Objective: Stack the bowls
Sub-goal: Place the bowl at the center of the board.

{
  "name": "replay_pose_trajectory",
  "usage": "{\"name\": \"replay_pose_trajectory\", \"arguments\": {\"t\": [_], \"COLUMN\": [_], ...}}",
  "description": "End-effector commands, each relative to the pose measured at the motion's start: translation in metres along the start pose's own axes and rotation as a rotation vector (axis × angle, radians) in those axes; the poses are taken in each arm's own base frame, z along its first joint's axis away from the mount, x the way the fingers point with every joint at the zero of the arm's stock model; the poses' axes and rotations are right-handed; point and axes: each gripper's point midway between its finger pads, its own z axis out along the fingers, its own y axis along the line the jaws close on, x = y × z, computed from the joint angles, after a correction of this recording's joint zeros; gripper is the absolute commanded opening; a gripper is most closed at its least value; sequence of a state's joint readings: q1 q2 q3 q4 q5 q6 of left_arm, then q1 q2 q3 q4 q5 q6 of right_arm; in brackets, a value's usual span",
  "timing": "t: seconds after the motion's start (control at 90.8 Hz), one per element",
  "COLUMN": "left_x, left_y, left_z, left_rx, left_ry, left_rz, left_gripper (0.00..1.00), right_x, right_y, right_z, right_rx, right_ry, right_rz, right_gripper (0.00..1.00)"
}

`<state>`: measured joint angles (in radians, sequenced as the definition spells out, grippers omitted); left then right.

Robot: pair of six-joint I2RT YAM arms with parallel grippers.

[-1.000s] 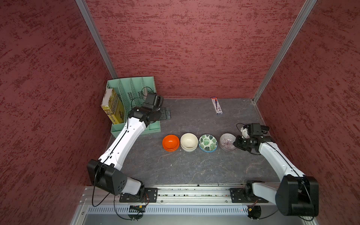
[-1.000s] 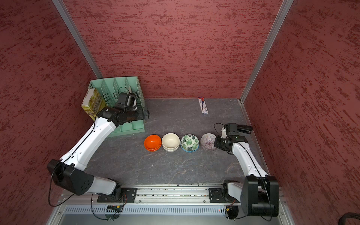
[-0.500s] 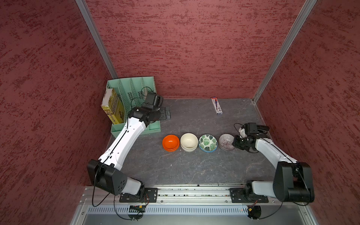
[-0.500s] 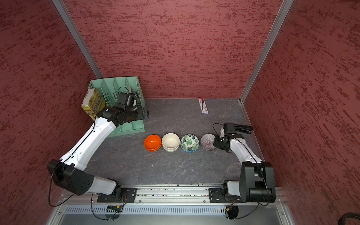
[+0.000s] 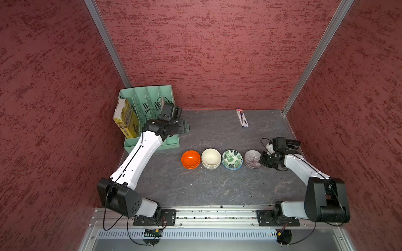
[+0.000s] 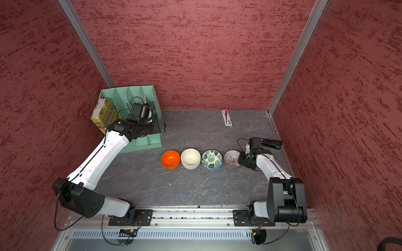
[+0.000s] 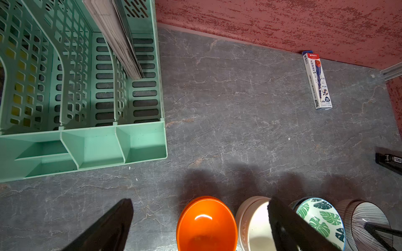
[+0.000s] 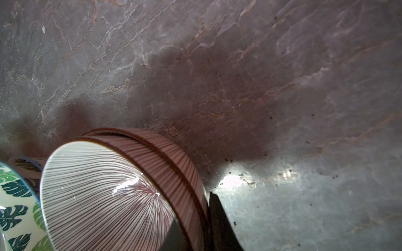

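Bowls sit in a row across the middle of the surface (image 5: pixel 217 191), running from 9 o'clock to 3 o'clock. The orange pair (image 5: pixel 190 159) comes first, then the cream pair (image 5: pixel 211 158), the leaf-print pair (image 5: pixel 231 159), and the purple pair (image 5: pixel 252 159) at the 3 o'clock end. Each pair is nested and stands close beside its neighbour.

They look like glazed ceramic, so I judge them stiff, smooth and slippery, light enough for one arm, and likely to chip if knocked or dropped. The thin rim wall is the sensible place to hold, with one finger inside and one outside.

That is how the right fingers (image 8: pixel 219 221) stand. They are closed down narrow, pinching the walls of both purple bowls together at their 3 o'clock side. One finger is pressed against the striped outside and the other shows darkly within. The upper bowl appears to sit slightly askew in its partner, with a sliver of gap between the rims.

The left fingers (image 7: pixel 104 230) are spread wide and hold nothing. They hang above the surface toward 10 o'clock, beside the green file rack (image 5: pixel 150 102) and well apart from the row.
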<state>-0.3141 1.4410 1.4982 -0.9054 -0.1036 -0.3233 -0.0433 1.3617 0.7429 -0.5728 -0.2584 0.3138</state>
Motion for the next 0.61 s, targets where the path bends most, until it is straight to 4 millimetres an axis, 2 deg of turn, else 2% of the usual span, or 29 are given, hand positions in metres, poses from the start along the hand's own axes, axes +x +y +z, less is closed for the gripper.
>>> {"name": "replay_pose_trajectory", "arguments": {"t": [0.0,0.242,0.331,0.441,0.595], "left_x": [-0.006,-0.007,-0.006,-0.007,-0.007], "left_y": [0.001,0.002,0.002,0.002,0.003], "left_z": [-0.001,-0.002,-0.001,-0.001,-0.003], "left_rx": [-0.003,-0.005,-0.004,-0.002,-0.007], "left_ry": [-0.015,-0.018,-0.017,-0.017,-0.02], "left_rz": [0.005,0.002,0.002,0.001,0.001], "left_gripper": [1.0,1.0,1.0,1.0,1.0], "right_x": [-0.012,-0.013,-0.012,-0.009,-0.014], "right_y": [0.007,0.007,0.007,0.005,0.007], "right_z": [-0.002,-0.005,-0.007,-0.007,-0.016], "right_rx": [-0.031,-0.029,-0.028,-0.019,-0.014], "right_ry": [-0.036,-0.046,-0.048,-0.043,-0.068], "right_rz": [-0.011,-0.01,-0.009,-0.01,-0.011], "right_gripper": [0.1,0.12,0.26,0.48,0.55]}}
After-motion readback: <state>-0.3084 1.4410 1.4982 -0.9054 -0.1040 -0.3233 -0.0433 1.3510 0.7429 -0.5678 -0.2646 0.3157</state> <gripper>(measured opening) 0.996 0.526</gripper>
